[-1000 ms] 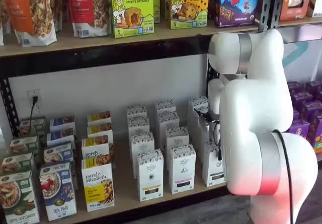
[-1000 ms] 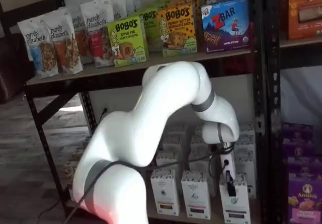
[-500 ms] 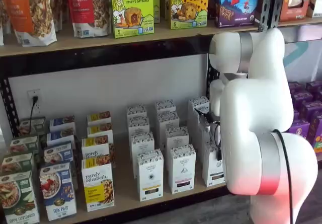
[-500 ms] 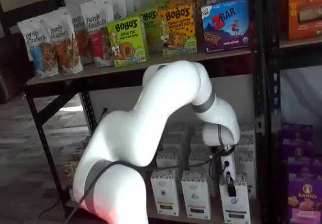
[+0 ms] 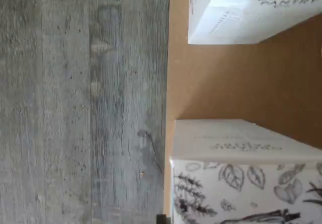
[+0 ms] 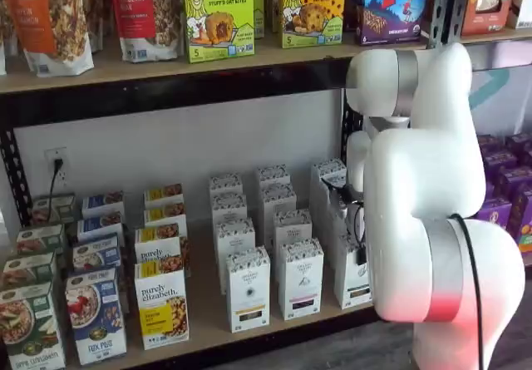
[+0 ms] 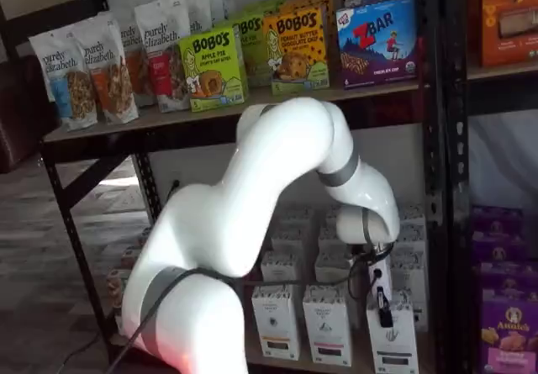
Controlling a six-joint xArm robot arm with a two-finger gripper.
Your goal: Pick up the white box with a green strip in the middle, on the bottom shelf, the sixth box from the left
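Note:
The bottom shelf (image 6: 208, 313) is a tan board holding rows of boxes. The white box at the right end of the front row (image 6: 352, 277) is partly hidden by my arm. It also shows in a shelf view (image 7: 392, 345). Its strip looks dark and I cannot make out the colour. My gripper (image 7: 384, 313) hangs with its black fingers right in front of this box. Only a side-on dark finger shows, so no gap can be read. In the wrist view a white box top with leaf drawings (image 5: 246, 194) lies close below on the tan board (image 5: 216, 83).
Two more white boxes (image 6: 248, 291) (image 6: 301, 278) stand left of the target, with further rows behind. Coloured cereal boxes (image 6: 96, 313) fill the shelf's left part. A black upright (image 7: 437, 181) stands right of the target. Purple boxes (image 7: 504, 323) sit in the neighbouring bay. Grey floor (image 5: 80, 103) borders the shelf edge.
The arm's upper joints have risen slightly. The gripper has stayed in front of the right-hand front box, hardly shifting.

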